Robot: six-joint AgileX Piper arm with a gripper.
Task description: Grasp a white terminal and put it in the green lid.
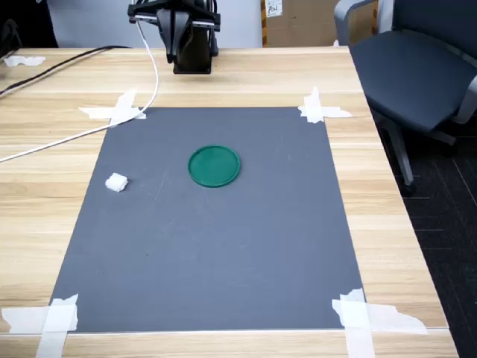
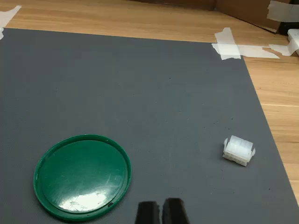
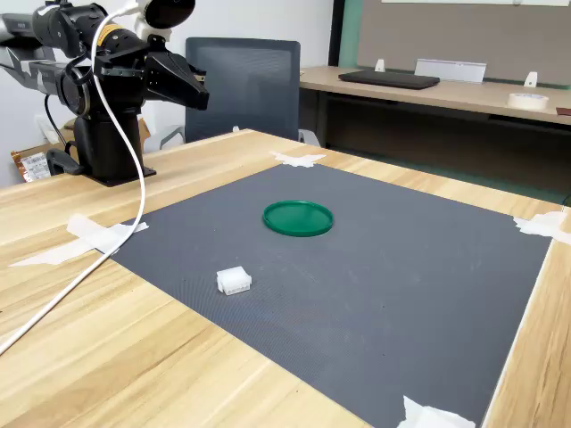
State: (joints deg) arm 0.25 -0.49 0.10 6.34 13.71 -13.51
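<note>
Terminal (image 2: 238, 150): small white blocky plastic piece, ribbed along its top, with short tabs at its sides, resting on the dark grey mat (image 1: 223, 253). In the first exterior view it (image 1: 116, 182) sits near the mat's left edge, well apart from the green lid (image 1: 214, 165), which lies toward the mat's middle. In the second exterior view the terminal (image 3: 234, 280) is nearer the camera than the lid (image 3: 298, 218). Lid is a flat round dark-green disc with a raised rim, glossy inside, nothing in it (image 2: 82, 176). Gripper (image 2: 160, 212) held aloft at the back of the table, holding nothing; in the wrist view its two dark fingertips stand close together with only a narrow gap. White tape strips (image 1: 319, 109) fix the mat's corners to the wooden table (image 1: 387, 224)
</note>
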